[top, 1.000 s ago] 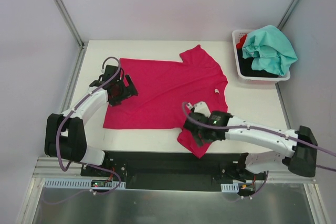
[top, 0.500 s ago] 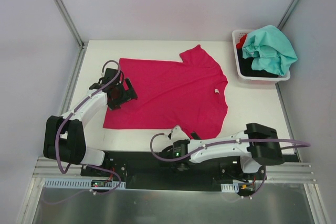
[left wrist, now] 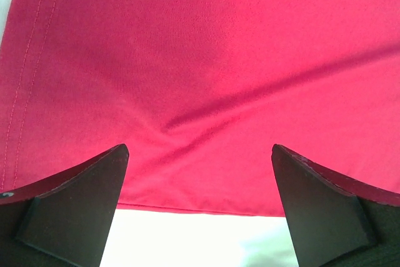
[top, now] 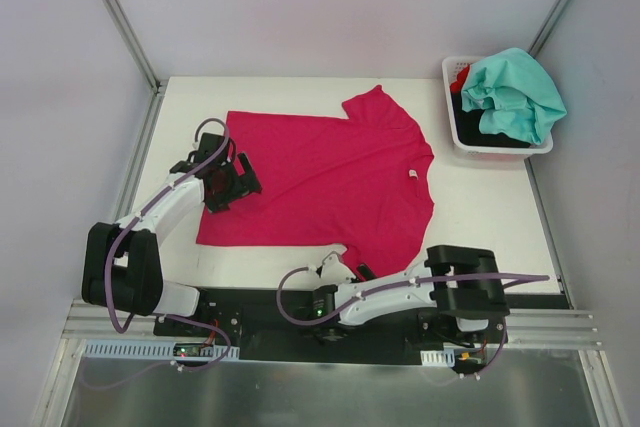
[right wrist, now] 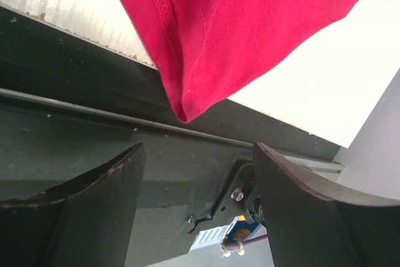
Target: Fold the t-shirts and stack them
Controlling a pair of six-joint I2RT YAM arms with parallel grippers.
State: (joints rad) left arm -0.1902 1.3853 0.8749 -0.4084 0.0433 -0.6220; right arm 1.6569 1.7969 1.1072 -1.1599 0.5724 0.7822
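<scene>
Low in the centre of the top view, the right gripper sits at the near edge of the table, its arm folded low over the black base plate. In the wrist view its fingers stand apart with nothing between them. The tip of one sleeve of the magenta-pink t-shirt hangs over the table edge just beyond them.

The shirt lies spread flat across the middle of the table, collar toward the right. At its left edge the left gripper hovers over the cloth, jaws spread wide and gripping nothing; I cannot tell whether its tips touch the fabric.

In the upper right, a white basket holds a teal-mint t-shirt heaped over a black t-shirt and a red t-shirt.
</scene>
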